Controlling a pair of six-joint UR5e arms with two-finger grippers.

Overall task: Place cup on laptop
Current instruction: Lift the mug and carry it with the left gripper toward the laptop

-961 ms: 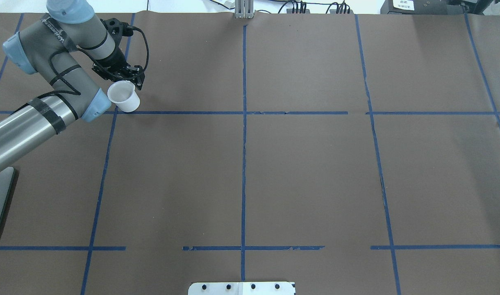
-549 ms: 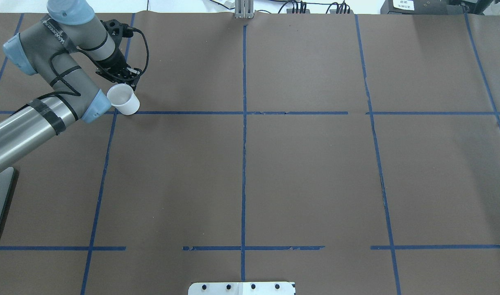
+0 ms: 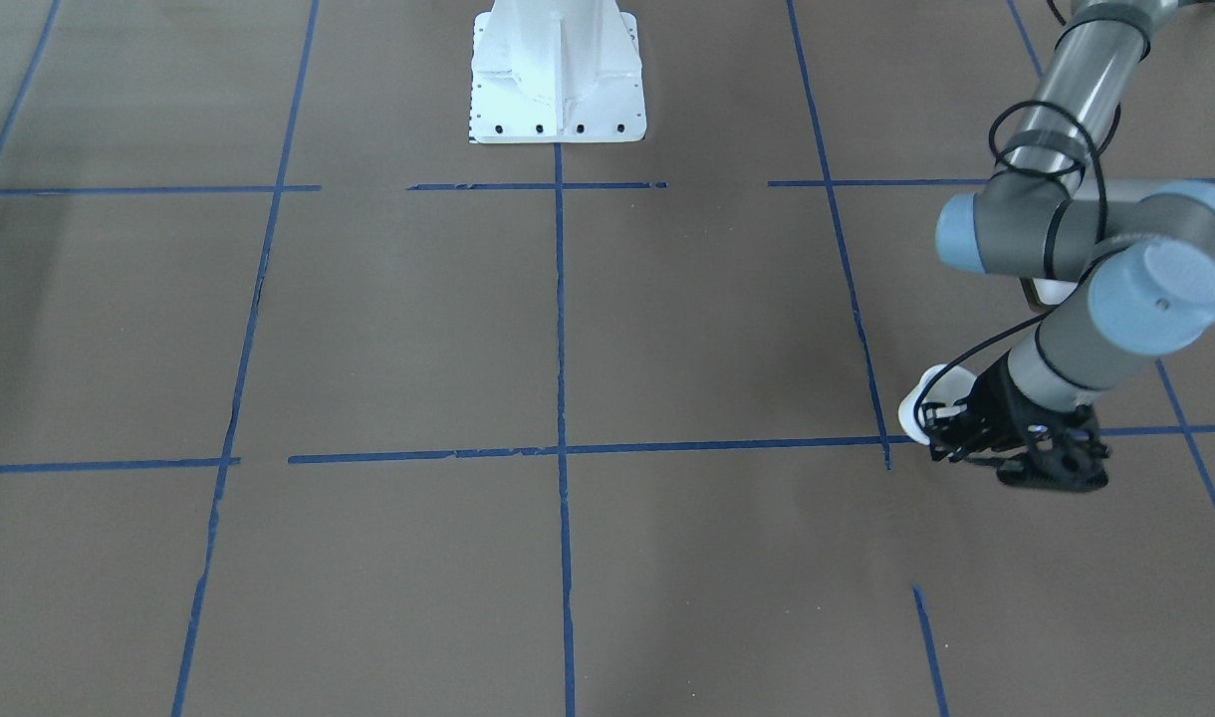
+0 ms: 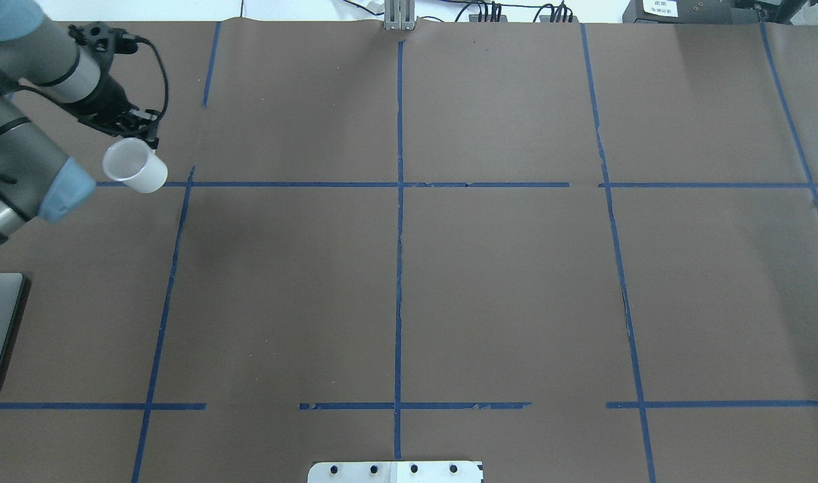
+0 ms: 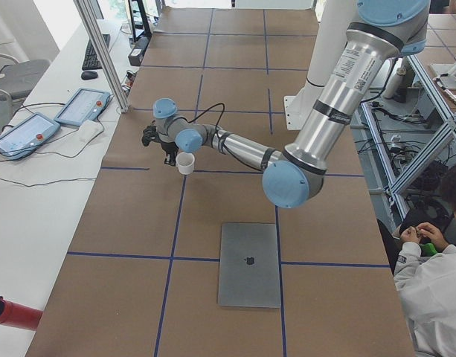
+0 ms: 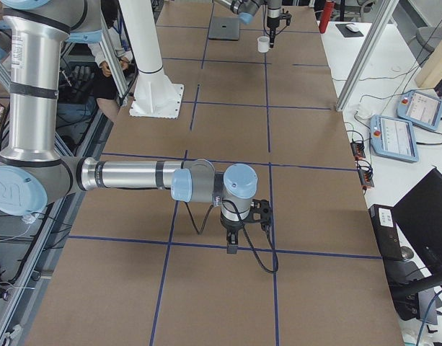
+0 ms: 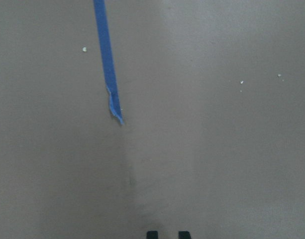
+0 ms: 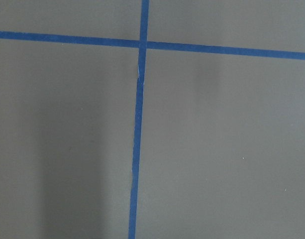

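Hanging tilted from the left gripper (image 4: 143,136), the white cup (image 4: 134,168) appears lifted off the table (image 4: 449,282), with the 2 fingers closed on 1 edge only, seemingly rim or handle. That thin grip could let it swing or slip on the way to the silver laptop (image 5: 249,264), well apart, nearer the robot. Released tilted, it may topple there. Whether the right gripper (image 6: 231,247) is open, I cannot tell.

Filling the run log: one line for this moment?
left gripper: shut on cup | laptop: closed, cup not on it | right gripper: state unclear
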